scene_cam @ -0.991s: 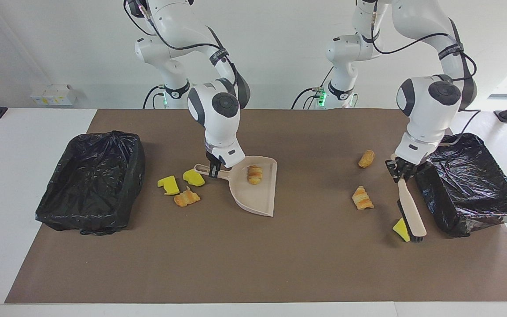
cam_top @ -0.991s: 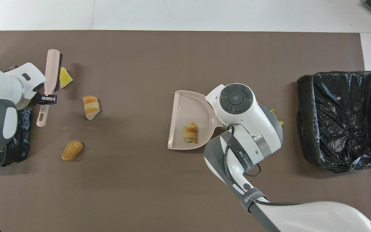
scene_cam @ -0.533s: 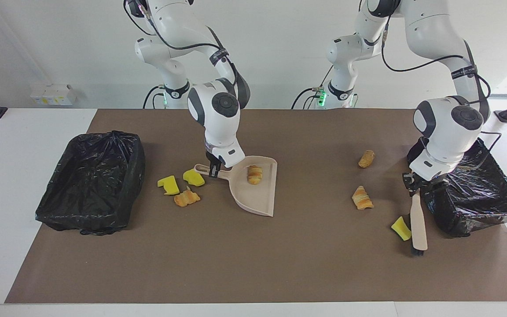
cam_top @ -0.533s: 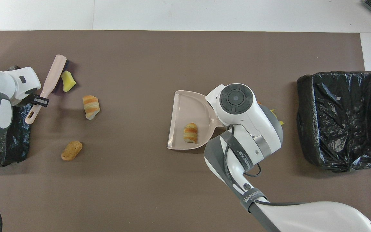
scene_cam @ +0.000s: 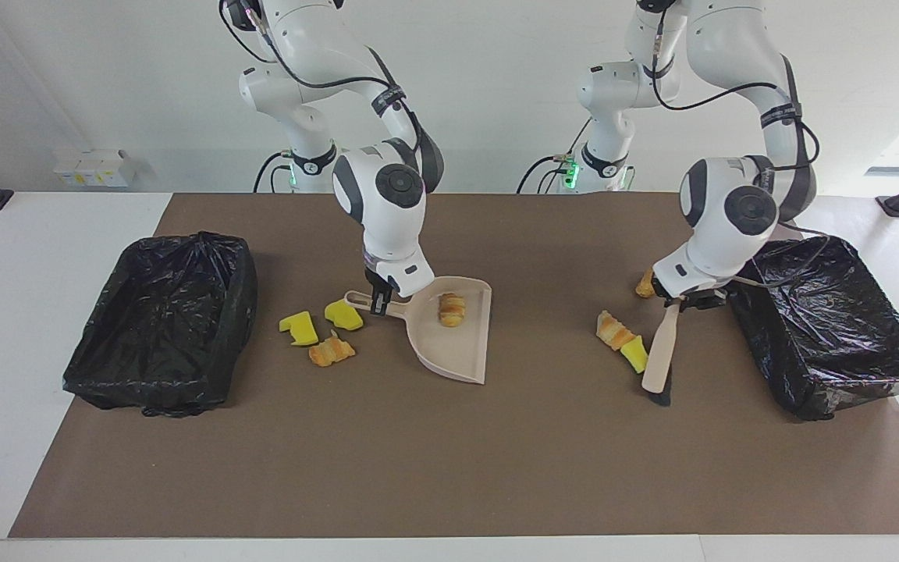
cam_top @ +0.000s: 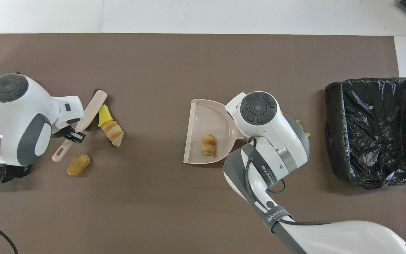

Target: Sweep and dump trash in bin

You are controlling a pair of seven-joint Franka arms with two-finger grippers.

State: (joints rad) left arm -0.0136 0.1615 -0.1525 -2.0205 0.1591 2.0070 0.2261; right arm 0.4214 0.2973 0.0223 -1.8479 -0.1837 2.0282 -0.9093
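Left gripper (scene_cam: 682, 300) clamped on brush (scene_cam: 659, 353), herding yellow wedge (scene_cam: 636, 355) and striped lump (scene_cam: 612, 329) toward dustpan (scene_cam: 453, 332); right gripper (scene_cam: 378, 302) pinching dustpan handle, bracing it flat.

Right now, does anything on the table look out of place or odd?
Nothing looks damaged. Only one striped lump lies in the dustpan; other trash is scattered on the mat, including a yellow wedge against the brush.
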